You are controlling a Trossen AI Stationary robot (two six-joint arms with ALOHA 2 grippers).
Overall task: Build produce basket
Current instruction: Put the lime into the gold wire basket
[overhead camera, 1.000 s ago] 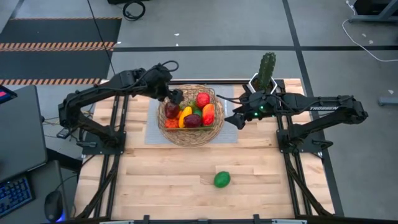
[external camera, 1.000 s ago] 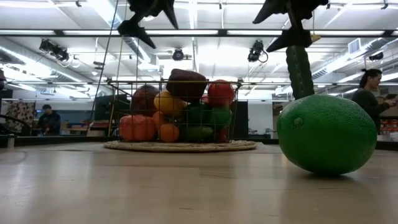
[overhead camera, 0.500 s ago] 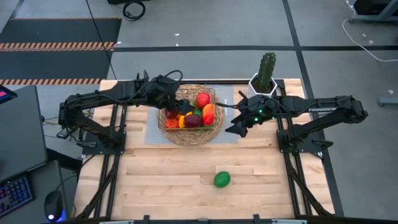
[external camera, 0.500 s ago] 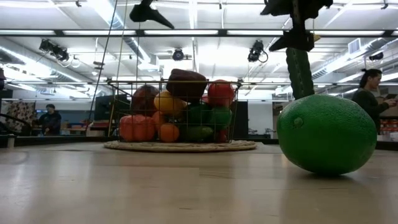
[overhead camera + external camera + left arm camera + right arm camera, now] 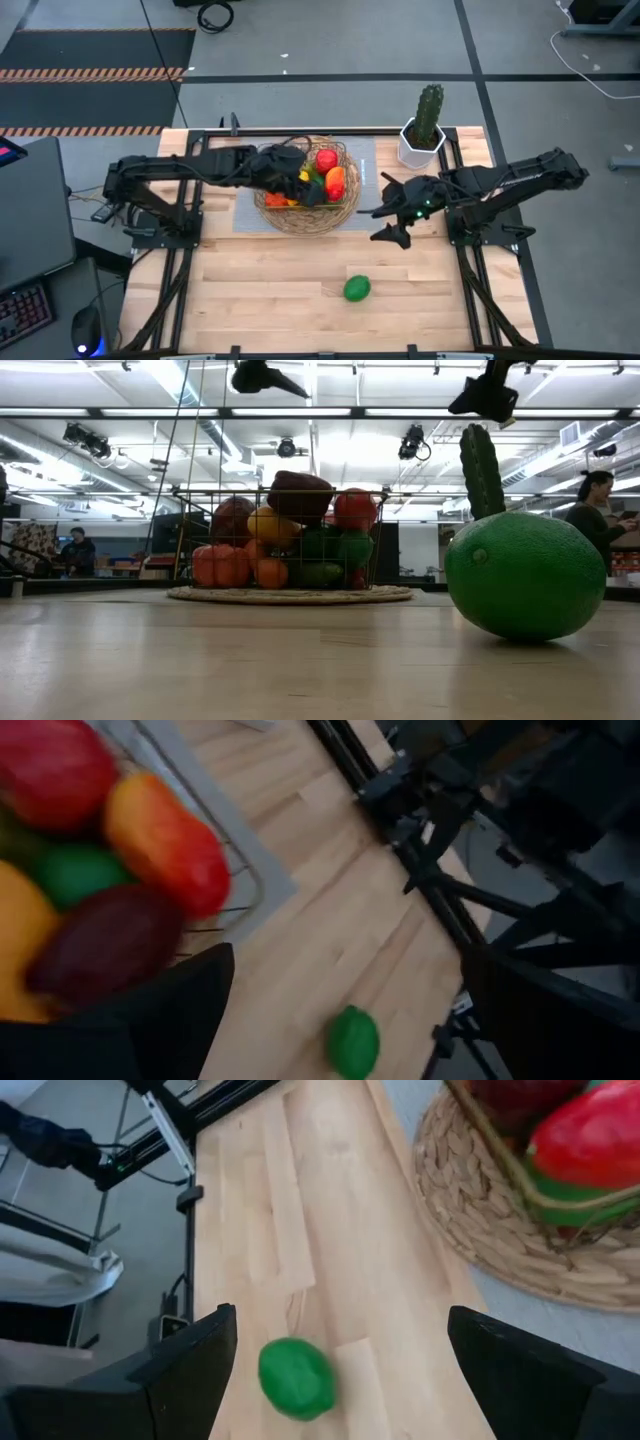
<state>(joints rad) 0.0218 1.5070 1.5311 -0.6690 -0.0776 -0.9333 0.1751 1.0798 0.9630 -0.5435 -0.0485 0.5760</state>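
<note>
The basket [image 5: 290, 215], a rectangular wire one with a round woven mat under it, stands on a grey mat at the table's far middle. It is heaped with produce [image 5: 330, 172]: red, orange, yellow, green and dark pieces. One green lime [image 5: 357, 289] lies alone on the bare wood, nearer the front edge; it fills the right of the low view [image 5: 525, 575]. My left gripper [image 5: 308, 188] hovers open above the basket's middle. My right gripper [image 5: 382, 224] hangs open to the basket's right, above the table, and points toward the lime [image 5: 297, 1377].
A green cactus in a white pot [image 5: 424, 128] stands at the far right corner. Bare wooden table [image 5: 250, 290] stretches across the near half around the lime. People stand in the room behind the table in the low view.
My left gripper has swung from the basket's far left rim toward the table's right and now hangs over the basket's middle. My right gripper has swung from beside the cactus pot toward the near edge, rolling as it went. Basket and lime have kept still.
</note>
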